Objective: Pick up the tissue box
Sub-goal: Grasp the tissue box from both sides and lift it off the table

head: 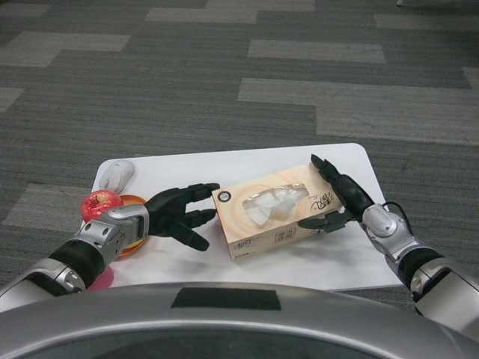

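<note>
Left hand (179, 213) and right hand (337, 196), fingers spread.

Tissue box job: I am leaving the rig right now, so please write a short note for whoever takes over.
Left hand: fingers apart, holding nothing, its fingertips at the left end of the orange and white cardboard tissue box.
Right hand: lies flat along the box's right end; whether it presses cannot be told.
The box lies flat on the white table, between the two hands.
Also there: a red apple on an orange plate and a white computer mouse, both at the table's left.
Done: both hands brought to the box.
Left: squeeze it between the hands and lift.
</note>
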Tool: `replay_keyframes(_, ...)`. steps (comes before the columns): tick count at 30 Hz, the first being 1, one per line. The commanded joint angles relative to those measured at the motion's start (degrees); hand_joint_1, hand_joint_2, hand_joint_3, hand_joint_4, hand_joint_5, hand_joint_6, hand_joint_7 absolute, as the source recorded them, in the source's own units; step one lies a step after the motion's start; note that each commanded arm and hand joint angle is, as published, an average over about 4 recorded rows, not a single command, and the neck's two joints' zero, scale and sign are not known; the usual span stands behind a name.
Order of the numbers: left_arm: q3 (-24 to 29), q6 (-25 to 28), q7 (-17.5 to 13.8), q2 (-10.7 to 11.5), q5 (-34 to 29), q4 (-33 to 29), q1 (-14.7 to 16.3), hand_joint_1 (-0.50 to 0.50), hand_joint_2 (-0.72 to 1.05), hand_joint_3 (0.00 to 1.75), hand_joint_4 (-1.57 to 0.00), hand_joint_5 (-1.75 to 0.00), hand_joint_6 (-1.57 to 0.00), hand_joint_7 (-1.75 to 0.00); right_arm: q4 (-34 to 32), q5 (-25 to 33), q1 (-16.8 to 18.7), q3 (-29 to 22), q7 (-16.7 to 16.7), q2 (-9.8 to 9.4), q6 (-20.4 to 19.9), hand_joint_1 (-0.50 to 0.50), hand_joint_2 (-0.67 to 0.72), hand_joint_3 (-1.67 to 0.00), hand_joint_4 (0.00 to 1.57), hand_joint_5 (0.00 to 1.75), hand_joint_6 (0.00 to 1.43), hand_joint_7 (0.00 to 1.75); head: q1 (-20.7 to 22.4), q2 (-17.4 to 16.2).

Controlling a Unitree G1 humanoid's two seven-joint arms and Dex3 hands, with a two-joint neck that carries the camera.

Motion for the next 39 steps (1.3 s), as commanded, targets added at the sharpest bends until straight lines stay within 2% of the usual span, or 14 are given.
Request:
replay_keyframes(1,-1.0,-1.4,0.6,-2.1,0.5,2.1,-0.8,0.50,1.05,0.17,0.00,0.00,0.00,0.00,-0.4,-0.2,-0.7,-0.1,0.3,1.14,-0.6,-0.46,-0.41,-0.40,0.00,0.10,0.00,0.00,0.0,0.2)
replay_keyframes(3,-0.6,-2.7,1.5,-2.6,0.2,3.1,-1.2,0.50,1.05,0.17,0.00,0.00,0.00,0.00,-0.4,-0.2,-0.6,-0.1,0.3,1.14,-0.6,-0.46,-0.38,-0.40,0.00,0.10,0.00,0.00,-0.1,0.4)
replay_keyframes(15,3.8,-11.6,8.4,-4.6,-3.2,6.8,-1.6,0.50,1.05,0.17,0.00,0.00,0.00,0.00,-0.6,-0.3,-0.6,0.1,0.3,1.07,-0.6,-0.46,-0.40,-0.40,0.00,0.10,0.00,0.00,0.2,1.0)
replay_keyframes(22,4.8,-15.7,10.9,-5.4,-5.3,8.2,-2.1,0.50,1.05,0.17,0.00,0.00,0.00,0.00,-0.6,-0.3,-0.6,0.0,0.3,1.23,-0.6,-0.44,-0.40,-0.40,0.00,0.10,0.00,0.00,0.3,1.3)
replay_keyframes(26,6.3,-18.5,12.5,-5.5,-6.6,8.9,-2.1,0.50,1.05,0.17,0.00,0.00,0.00,0.00,-0.5,-0.3,-0.6,-0.3,0.3,1.58,-0.6,-0.46,-0.41,-0.40,0.00,0.12,0.00,0.00,0.3,1.4)
replay_keyframes(30,7.4,-20.2,13.4,-5.7,-7.0,9.5,-2.1,0.50,1.05,0.17,0.00,0.00,0.00,0.00,-0.4,-0.3,-0.7,-0.6,0.3,1.93,-0.6,-0.46,-0.41,-0.48,0.00,0.10,0.00,0.00,0.3,1.5)
replay_keyframes(33,7.7,-20.6,13.8,-5.9,-7.0,9.8,-2.1,0.50,1.05,0.17,0.00,0.00,0.00,0.00,-0.4,-0.3,-0.9,-0.8,0.3,2.15,-0.6,-0.46,-0.41,-0.48,0.00,0.10,0.00,0.00,0.3,1.6)
replay_keyframes(39,6.9,-20.1,12.9,-5.4,-6.9,9.9,-2.0,0.50,1.05,0.17,0.00,0.00,0.00,0.00,-0.2,-0.3,-1.0,-1.0,0.3,2.19,-0.6,-0.46,-0.41,-0.48,0.00,0.12,0.00,0.00,0.2,1.5)
